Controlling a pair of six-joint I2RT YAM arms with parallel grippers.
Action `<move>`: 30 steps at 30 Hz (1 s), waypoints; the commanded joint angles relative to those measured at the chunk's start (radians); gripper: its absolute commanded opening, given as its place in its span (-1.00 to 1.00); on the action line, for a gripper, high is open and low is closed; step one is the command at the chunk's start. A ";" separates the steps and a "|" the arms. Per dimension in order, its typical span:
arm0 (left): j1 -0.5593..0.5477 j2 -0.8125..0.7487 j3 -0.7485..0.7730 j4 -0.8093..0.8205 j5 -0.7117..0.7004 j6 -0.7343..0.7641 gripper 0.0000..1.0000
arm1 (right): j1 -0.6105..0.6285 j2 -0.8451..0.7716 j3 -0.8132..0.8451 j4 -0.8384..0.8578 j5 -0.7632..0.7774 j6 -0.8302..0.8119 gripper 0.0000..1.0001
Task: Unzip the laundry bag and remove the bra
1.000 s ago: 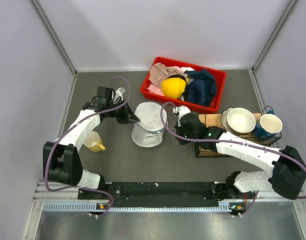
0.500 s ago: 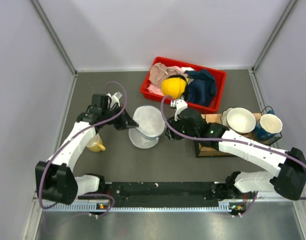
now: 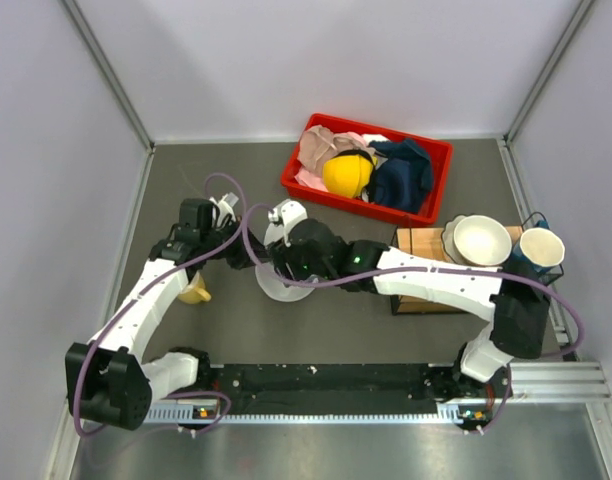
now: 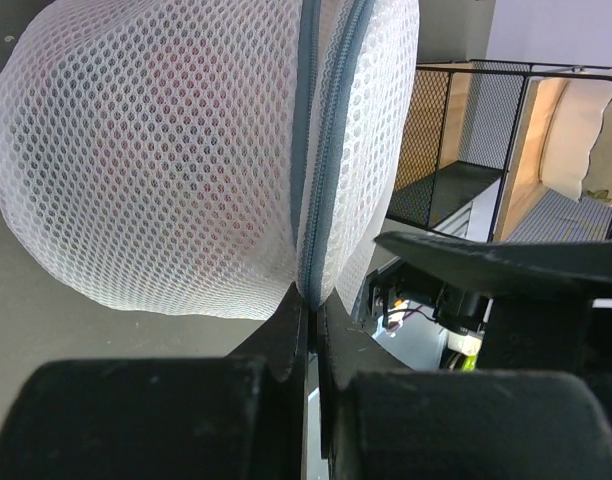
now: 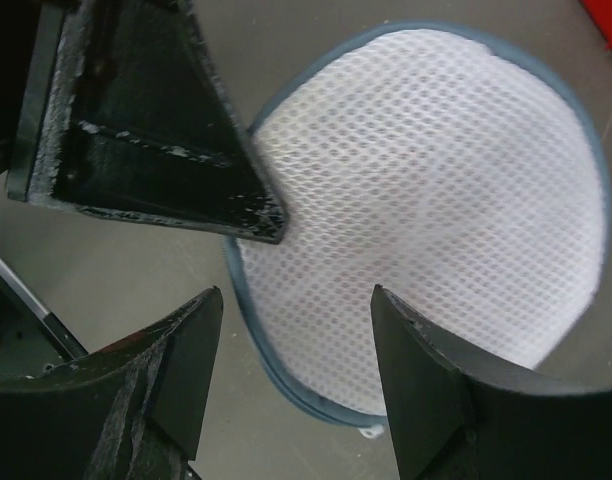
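Note:
The laundry bag [image 4: 176, 150], a white mesh ball with a blue-grey zip seam [image 4: 321, 160], lies on the dark table. My left gripper [image 4: 312, 300] is shut on the bag's seam at its left edge. In the top view the bag [image 3: 272, 287] is mostly covered by my right arm, which reaches across it from the right. My right gripper [image 5: 296, 315] is open above the bag [image 5: 426, 190], its fingers [image 5: 186, 350] straddling the blue rim. The left gripper [image 5: 156, 130] shows as a black wedge beside it. The bra is hidden; only a faint pink tint shows through the mesh.
A red crate [image 3: 424, 148] of clothes with a yellow item stands behind the bag. A yellow cup [image 3: 193, 291] sits by the left arm. At the right, a wooden board [image 3: 418, 240] and wire rack hold a white bowl [image 3: 483, 240] and a blue cup [image 3: 539, 250].
My right gripper has opened and swung left over the bag. The left arm drew toward the near edge, still holding the seam, and the bag shifted with it.

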 commanded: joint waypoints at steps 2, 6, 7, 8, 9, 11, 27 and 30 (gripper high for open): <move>-0.002 -0.018 0.004 0.049 0.024 -0.013 -1.00 | 0.037 0.044 0.088 0.017 0.042 -0.076 0.21; -0.003 -0.010 0.002 0.049 0.026 -0.012 -1.00 | 0.040 0.055 0.099 0.020 0.044 -0.090 0.11; -0.003 -0.007 0.002 0.049 0.027 -0.012 -1.00 | 0.043 0.054 0.099 0.022 0.047 -0.092 0.11; -0.003 -0.005 0.002 0.048 0.031 -0.013 -1.00 | 0.045 0.055 0.099 0.022 0.056 -0.093 0.11; -0.003 -0.002 0.002 0.051 0.032 -0.015 -1.00 | 0.048 0.058 0.100 0.022 0.068 -0.098 0.11; -0.003 -0.002 0.005 0.052 0.032 -0.019 -1.00 | 0.052 0.066 0.103 0.023 0.093 -0.107 0.04; -0.008 0.007 0.005 0.061 0.049 -0.038 -1.00 | 0.066 0.074 0.089 0.060 0.172 -0.118 -1.00; -0.006 0.004 0.007 0.060 0.054 -0.033 -0.99 | 0.060 0.042 0.068 0.080 0.192 -0.115 -1.00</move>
